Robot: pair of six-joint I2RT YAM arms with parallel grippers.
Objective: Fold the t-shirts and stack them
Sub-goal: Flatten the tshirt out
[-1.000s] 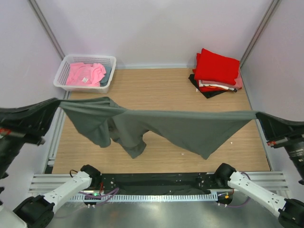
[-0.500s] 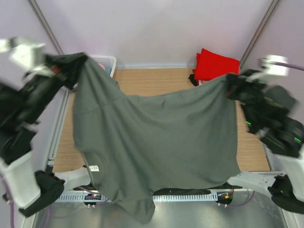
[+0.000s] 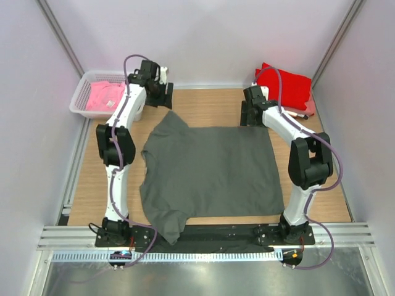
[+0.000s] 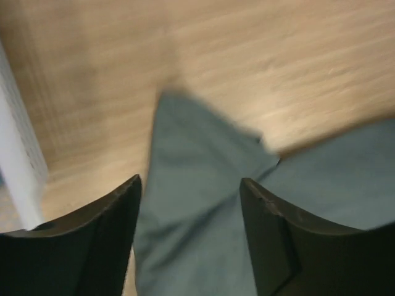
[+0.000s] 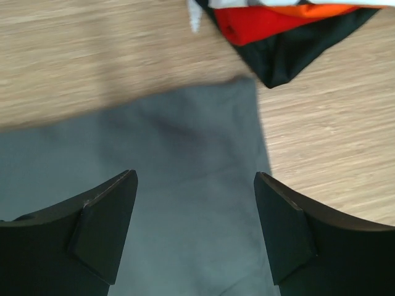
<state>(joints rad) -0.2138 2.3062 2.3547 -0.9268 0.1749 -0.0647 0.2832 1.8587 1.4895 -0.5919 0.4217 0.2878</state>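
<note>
Item 1: grey t-shirt. Spread flat, one layer, at the centre of the table. Its hem edge lies toward 3 o'clock. One sleeve peaks toward 11 o'clock; the other trails off the near table edge at 7 o'clock.

Item 2: left gripper. Poised over the 11 o'clock sleeve tip, fingers wide apart, grey cloth lying loose below and between them, nothing clamped.

Item 3: right gripper. Poised over the shirt's 1 o'clock corner, fingers spread wide, holding nothing.

Item 4: left arm. Rises from its base at 7 o'clock, elbow beside the shirt's left edge, forearm stretched far forward, wrist bent inward.

Item 5: right arm. Base at 5 o'clock, elbow at the shirt's right side, forearm reaching up and inward.

Item 6: folded stack at 1 o'clock, just beyond the right gripper. Red t-shirt on top, black t-shirt at the bottom.

Item 7: white basket at 10 o'clock, containing a crumpled pink t-shirt.
</note>
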